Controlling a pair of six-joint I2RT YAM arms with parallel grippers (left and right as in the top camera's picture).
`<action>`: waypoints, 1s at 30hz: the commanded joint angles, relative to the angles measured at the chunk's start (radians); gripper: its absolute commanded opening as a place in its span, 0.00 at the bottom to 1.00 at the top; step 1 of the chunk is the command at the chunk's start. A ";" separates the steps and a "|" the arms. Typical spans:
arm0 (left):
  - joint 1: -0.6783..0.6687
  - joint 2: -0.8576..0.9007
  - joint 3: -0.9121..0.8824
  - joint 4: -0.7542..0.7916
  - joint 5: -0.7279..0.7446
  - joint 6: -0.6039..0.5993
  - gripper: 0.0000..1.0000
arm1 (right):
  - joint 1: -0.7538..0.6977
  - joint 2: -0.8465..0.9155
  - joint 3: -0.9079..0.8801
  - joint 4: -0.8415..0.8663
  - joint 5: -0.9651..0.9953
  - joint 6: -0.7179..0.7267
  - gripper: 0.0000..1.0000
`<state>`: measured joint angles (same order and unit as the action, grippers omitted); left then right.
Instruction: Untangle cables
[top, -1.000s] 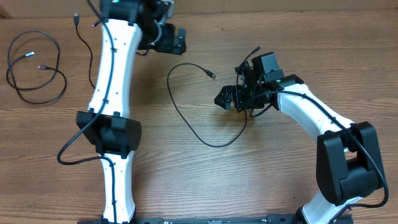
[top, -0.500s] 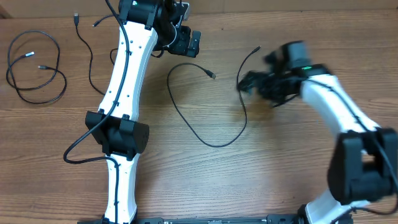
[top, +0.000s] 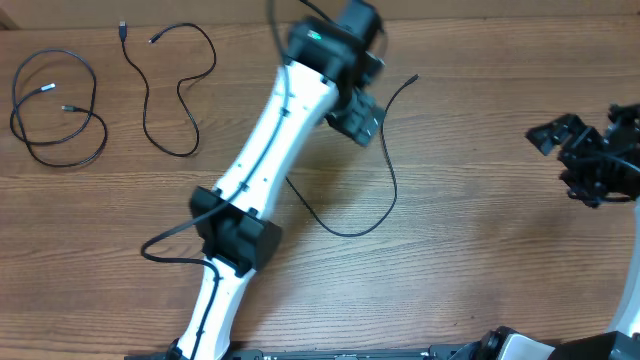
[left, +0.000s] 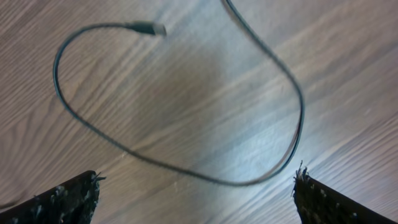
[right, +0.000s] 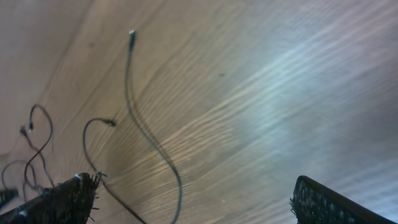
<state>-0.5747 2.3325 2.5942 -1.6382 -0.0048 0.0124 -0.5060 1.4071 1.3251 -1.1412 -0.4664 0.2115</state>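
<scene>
Three thin black cables lie apart on the wooden table. A coiled cable (top: 55, 115) is at the far left, with a wavy cable (top: 172, 92) beside it. The middle cable (top: 390, 190) curves from a plug end at the upper centre down and to the left, and part of it is hidden under my left arm. My left gripper (top: 357, 117) hovers open above this cable's loop (left: 186, 174), empty (left: 196, 202). My right gripper (top: 556, 150) is open and empty at the far right, away from all the cables. Its wrist view (right: 199, 205) shows the middle cable (right: 149, 143).
My left arm (top: 270, 170) stretches diagonally across the table's centre from the front edge. The thick black arm wire (top: 165, 250) loops out beside its elbow. Bare wood lies between the middle cable and my right gripper.
My right gripper has pulled away from the middle cable to the far right. My left arm has swung right, from the back left to above the middle cable.
</scene>
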 joint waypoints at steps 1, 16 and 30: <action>-0.044 -0.010 -0.007 -0.012 -0.140 0.028 1.00 | -0.044 -0.005 0.018 -0.017 -0.002 -0.039 1.00; -0.062 -0.449 -0.030 -0.025 -0.133 -0.034 1.00 | -0.051 -0.011 0.018 -0.066 -0.005 -0.087 1.00; -0.087 -0.450 -1.016 0.628 -0.194 -0.173 1.00 | -0.051 -0.072 0.018 -0.058 0.006 -0.116 1.00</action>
<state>-0.6662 1.9419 1.6646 -1.0554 -0.2165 -0.1150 -0.5560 1.3525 1.3251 -1.2037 -0.4641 0.1081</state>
